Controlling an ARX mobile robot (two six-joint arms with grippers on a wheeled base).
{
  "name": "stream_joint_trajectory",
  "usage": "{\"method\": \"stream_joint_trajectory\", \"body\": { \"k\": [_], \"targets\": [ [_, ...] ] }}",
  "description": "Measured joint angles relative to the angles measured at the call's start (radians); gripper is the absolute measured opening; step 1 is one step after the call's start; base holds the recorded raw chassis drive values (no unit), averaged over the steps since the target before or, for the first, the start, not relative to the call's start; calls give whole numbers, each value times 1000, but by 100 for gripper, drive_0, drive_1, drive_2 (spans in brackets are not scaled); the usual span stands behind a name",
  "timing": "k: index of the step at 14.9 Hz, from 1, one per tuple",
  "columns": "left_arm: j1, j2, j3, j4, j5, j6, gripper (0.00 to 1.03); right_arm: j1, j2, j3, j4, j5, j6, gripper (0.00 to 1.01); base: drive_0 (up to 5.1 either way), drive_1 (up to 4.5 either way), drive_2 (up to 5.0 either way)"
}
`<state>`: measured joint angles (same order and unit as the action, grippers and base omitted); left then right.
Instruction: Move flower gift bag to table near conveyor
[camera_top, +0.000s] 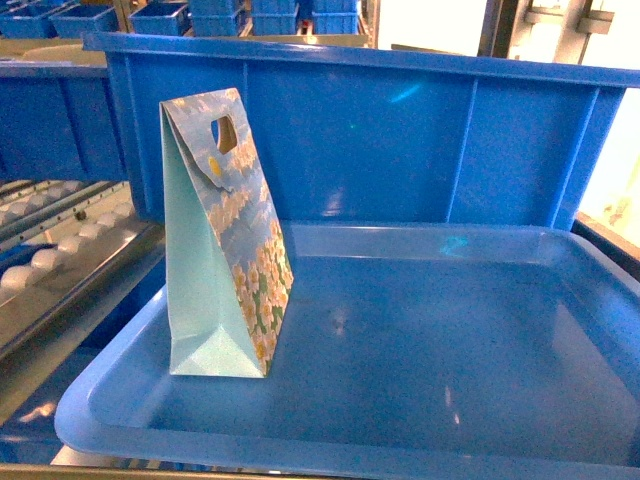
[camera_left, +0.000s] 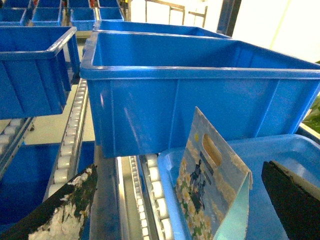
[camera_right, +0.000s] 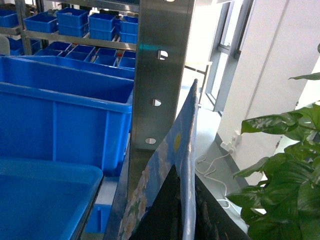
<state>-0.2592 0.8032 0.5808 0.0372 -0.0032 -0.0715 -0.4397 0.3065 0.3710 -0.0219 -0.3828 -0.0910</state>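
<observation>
A flower gift bag (camera_top: 225, 235) stands upright at the left end of a blue tray (camera_top: 420, 340), with its cut-out handle on top. In the left wrist view this bag (camera_left: 212, 192) is between the wide-apart fingers of my left gripper (camera_left: 179, 167), which is open and touches nothing. My right gripper (camera_right: 184, 170) is shut on the thin edge of another flower gift bag (camera_right: 176, 137), held up beside a steel post. The conveyor (camera_top: 50, 255) with white rollers slopes along the left of the tray. A table is in view in the background, behind the steel post. Neither gripper shows in the head view.
A large blue bin (camera_top: 400, 130) stands right behind the tray, close to the bag. More blue bins (camera_left: 35, 70) fill the racking. The steel upright (camera_right: 160, 75) is just left of my right gripper, and a leafy plant (camera_right: 285, 170) is on its right.
</observation>
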Motion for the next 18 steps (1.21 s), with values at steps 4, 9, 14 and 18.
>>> {"method": "stream_joint_trajectory", "body": {
  "k": [4, 9, 14, 18],
  "targets": [
    [-146, 154, 67, 57, -101, 14, 98, 0, 0, 0, 0, 0, 0, 3, 0, 0, 0],
    [-285, 388, 117, 144, -264, 18, 98, 0, 0, 0, 0, 0, 0, 3, 0, 0, 0],
    [-353, 523, 127, 134, -348, -99, 98, 0, 0, 0, 0, 0, 0, 3, 0, 0, 0],
    [-330, 560, 128, 177, -391, -138, 98, 0, 0, 0, 0, 0, 0, 3, 0, 0, 0]
  ]
}}
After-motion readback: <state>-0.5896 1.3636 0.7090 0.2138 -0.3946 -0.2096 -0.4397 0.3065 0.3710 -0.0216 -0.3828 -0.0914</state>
